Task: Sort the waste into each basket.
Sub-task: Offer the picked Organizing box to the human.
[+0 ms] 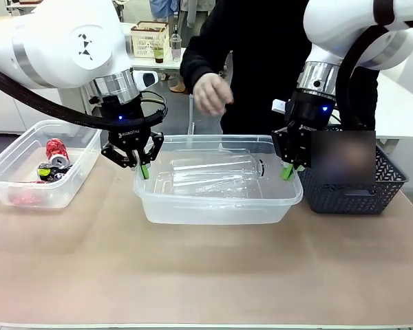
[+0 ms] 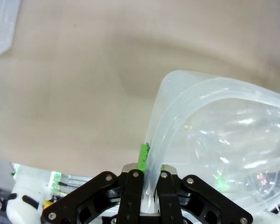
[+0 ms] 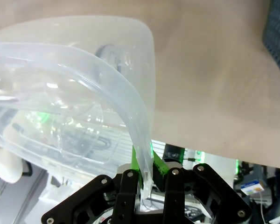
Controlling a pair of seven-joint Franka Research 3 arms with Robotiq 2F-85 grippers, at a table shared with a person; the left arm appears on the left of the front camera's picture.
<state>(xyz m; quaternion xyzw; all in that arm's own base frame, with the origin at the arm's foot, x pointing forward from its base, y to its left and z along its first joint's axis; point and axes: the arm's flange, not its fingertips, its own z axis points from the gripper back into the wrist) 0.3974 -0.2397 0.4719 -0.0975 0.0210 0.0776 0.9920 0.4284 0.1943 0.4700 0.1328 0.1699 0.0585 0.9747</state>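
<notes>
1. The beige table point(image 1: 206, 275) runs across the whole front view, and the left tub and the basket stand on it.
2. A person in dark clothing stands at the far side, one hand point(image 1: 210, 93) held in the air above the far edge of the middle tub.
3. The middle clear plastic tub point(image 1: 217, 206) is held up over the table's centre. Both arms grip it, one at each end.
4. The left clear tub point(image 1: 27, 182) stands well apart at the robot's left.
5. The dark lattice basket point(image 1: 351, 189) stands just beside the middle tub at the robot's right.
6. The left gripper point(image 1: 143, 168) is clamped on the rolled rim at the middle tub's left end. In the left wrist view the green pads point(image 2: 142, 156) are pressed against the rim, one finger inside and one outside.
7. The right gripper point(image 1: 288, 172) is clamped on the rim at the right end. In the right wrist view its green pads point(image 3: 157, 164) pinch the tub's lip in the same way.
8. Clear plastic bottles point(image 1: 213, 172) lie on their sides in the middle tub.
9. Crushed red and silver cans point(image 1: 54, 159) lie in the left tub, near its far wall.
</notes>
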